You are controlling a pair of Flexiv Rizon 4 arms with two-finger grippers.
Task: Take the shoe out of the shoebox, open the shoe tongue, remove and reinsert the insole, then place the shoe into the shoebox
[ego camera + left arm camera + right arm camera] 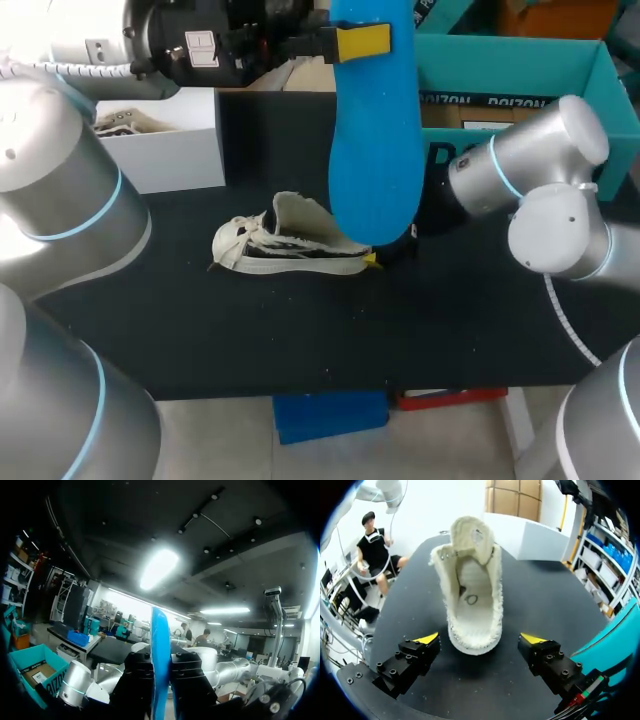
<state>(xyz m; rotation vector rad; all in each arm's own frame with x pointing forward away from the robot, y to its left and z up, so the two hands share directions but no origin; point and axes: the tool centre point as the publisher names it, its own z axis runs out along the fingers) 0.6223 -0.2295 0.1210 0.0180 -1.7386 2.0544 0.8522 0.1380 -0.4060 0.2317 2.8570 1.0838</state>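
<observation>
A blue insole hangs high above the table, toe end down, with my left gripper shut on its top end. In the left wrist view the insole shows edge-on between the two black fingers. The cream shoe lies on the black table, its tongue folded back. My right gripper stands open at the heel of the shoe, one yellow tip on each side and neither touching. In the head view the insole hides most of the right gripper.
The teal shoebox stands open at the back right, just behind my right arm, and shows beside the right gripper. A white box sits at the back left. Bare black table lies in front of the shoe.
</observation>
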